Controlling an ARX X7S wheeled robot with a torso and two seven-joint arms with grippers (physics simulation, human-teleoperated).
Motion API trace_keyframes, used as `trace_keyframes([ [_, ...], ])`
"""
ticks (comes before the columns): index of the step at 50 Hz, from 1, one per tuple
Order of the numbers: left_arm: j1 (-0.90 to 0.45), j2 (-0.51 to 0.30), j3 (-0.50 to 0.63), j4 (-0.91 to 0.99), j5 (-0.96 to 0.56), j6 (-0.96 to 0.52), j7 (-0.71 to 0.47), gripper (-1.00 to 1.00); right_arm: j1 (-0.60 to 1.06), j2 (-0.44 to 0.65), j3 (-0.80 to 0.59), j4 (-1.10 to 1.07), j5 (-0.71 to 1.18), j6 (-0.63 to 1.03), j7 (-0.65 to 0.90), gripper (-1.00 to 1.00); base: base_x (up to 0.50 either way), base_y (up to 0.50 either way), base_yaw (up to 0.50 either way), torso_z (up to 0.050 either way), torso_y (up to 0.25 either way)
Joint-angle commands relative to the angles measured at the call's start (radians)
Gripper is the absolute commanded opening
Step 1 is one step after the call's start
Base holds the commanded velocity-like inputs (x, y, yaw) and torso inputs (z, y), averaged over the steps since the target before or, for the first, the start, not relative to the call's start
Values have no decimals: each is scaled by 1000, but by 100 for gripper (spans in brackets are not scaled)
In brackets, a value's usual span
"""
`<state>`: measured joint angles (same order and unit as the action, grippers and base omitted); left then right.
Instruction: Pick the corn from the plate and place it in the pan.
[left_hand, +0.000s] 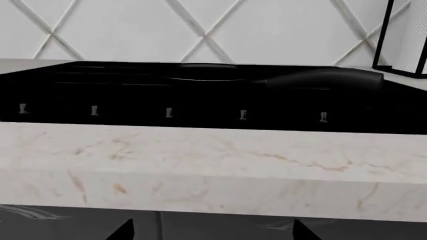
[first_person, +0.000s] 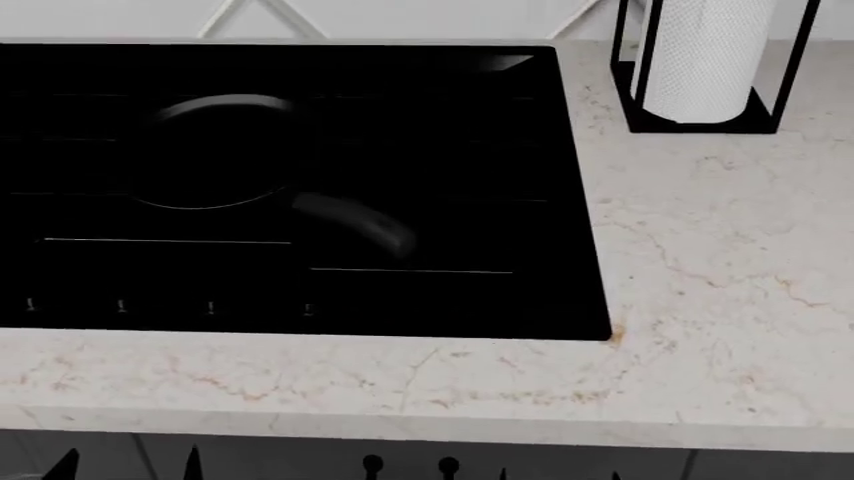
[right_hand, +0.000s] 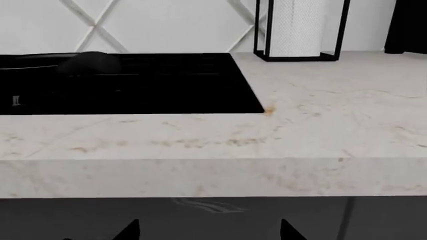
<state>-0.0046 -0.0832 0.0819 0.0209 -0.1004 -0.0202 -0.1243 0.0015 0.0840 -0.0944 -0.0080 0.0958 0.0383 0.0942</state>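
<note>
**Pan on the cooktop, both grippers low at the counter front**

While we look down from the head camera, we see the pan (first_person: 214, 152) sitting on the left part of the black cooktop (first_person: 441, 130). Its dark grey handle (first_person: 354, 222) points toward the near right. The cooktop is set into a marble counter (first_person: 721, 290). At the far right a paper towel roll (first_person: 701, 55) stands upright in a black wire holder (first_person: 627, 90).

We cannot find the corn or the plate in any view.

The left gripper (left_hand: 212, 231) shows only two dark fingertips, below the counter's front edge. They stand well apart with nothing between them. The right gripper (right_hand: 208, 231) looks the same: spread wide, holding nothing, low before the counter edge.
</note>
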Motion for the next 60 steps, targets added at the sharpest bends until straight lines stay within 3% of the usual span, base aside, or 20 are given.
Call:
trace_keyframes([
  [1,-9,-13,18,-18,-7,10,-17,100,3,16,-20,0,11,2,12,100,0,0,0,50,0],
  [26,11,-39,41,-19,-42,25,-38,100,-15,36,-35,-5,58,-21,30,100,0,0,0,48,0],
  [29,16,-63,18,40,-80,-55,-39,100,-25,65,-20,-112,92,60,30,100,0,0,0,0,0],
  [34,60,-208,-120,514,-329,-455,-69,100,-76,195,75,-559,267,354,42,100,0,0,0,0,0],
  [41,-22,-303,-297,801,-619,-757,-185,100,-28,269,154,-772,406,558,92,100,0,0,0,0,0],
  [53,-195,-388,-434,930,-916,-972,-366,100,68,328,260,-904,570,727,160,100,0,0,0,0,0],
  [60,-191,-392,-411,920,-893,-964,-360,100,61,342,273,-927,558,729,183,100,0,0,0,0,0],
])
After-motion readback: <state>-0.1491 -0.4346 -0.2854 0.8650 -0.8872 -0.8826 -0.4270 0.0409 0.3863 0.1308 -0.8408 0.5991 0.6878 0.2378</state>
